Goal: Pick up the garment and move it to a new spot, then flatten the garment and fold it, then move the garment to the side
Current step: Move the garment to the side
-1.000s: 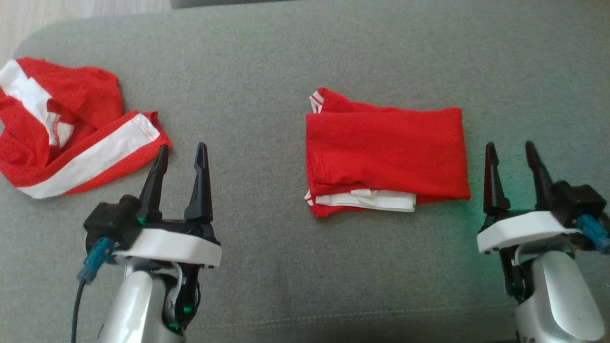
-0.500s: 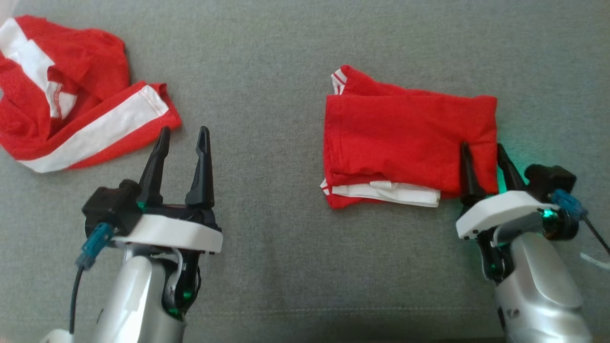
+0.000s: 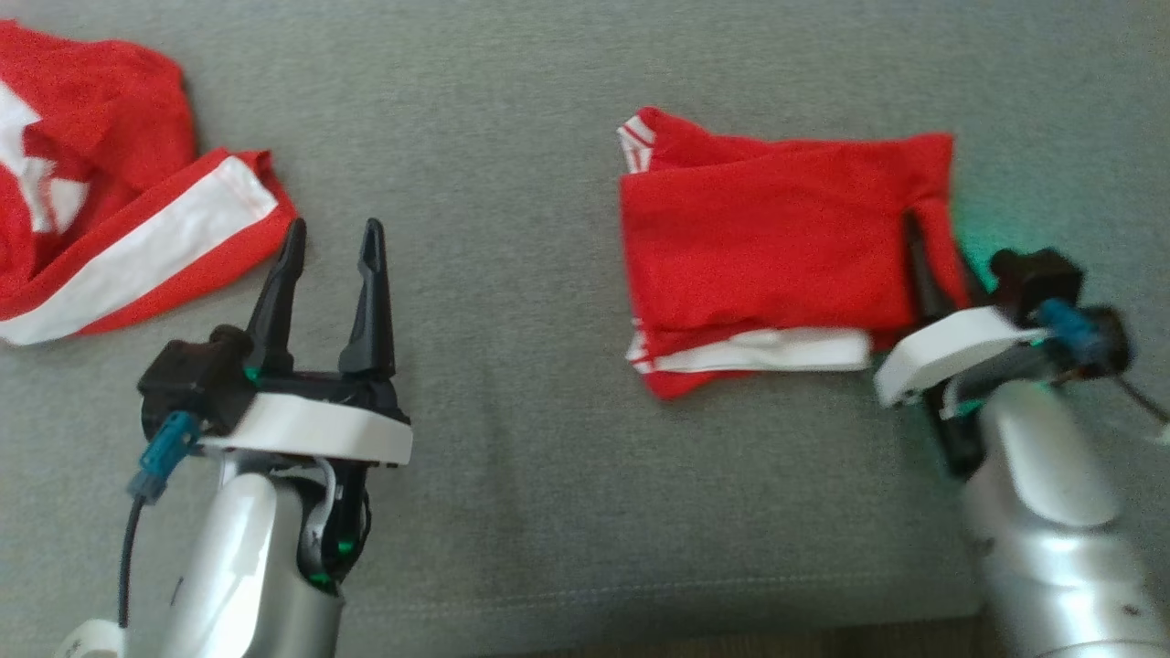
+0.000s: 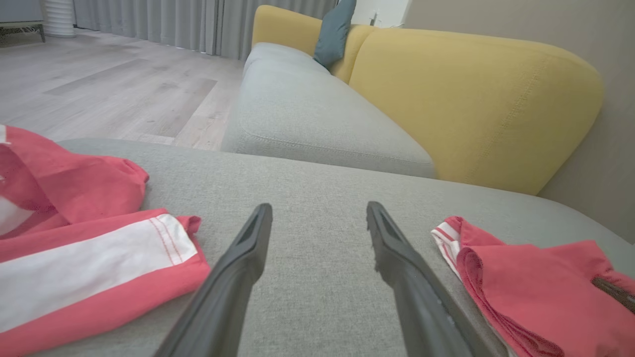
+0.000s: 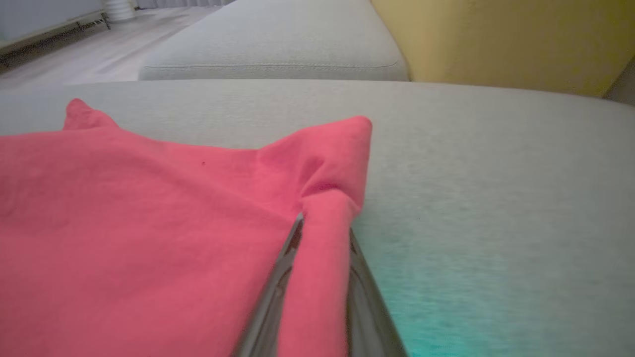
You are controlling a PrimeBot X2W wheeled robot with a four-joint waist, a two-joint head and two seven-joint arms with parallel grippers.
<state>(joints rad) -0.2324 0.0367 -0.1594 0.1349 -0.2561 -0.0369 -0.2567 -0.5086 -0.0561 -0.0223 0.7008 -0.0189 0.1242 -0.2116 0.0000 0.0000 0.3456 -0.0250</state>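
Garment [image 3: 777, 238], folded, lies at two o'clock on the cushion [image 3: 512, 137]. At eight o'clock the left pincer [image 3: 333, 228] gapes wide, empty. At three o'clock the right pincer [image 3: 932, 247], open a second ago, now pinches its right edge, so the sideways move looks ready to begin.

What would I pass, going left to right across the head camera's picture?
A crumpled red-and-white garment → the left gripper, open → the folded red garment → the right gripper, pinching that garment's right edge.
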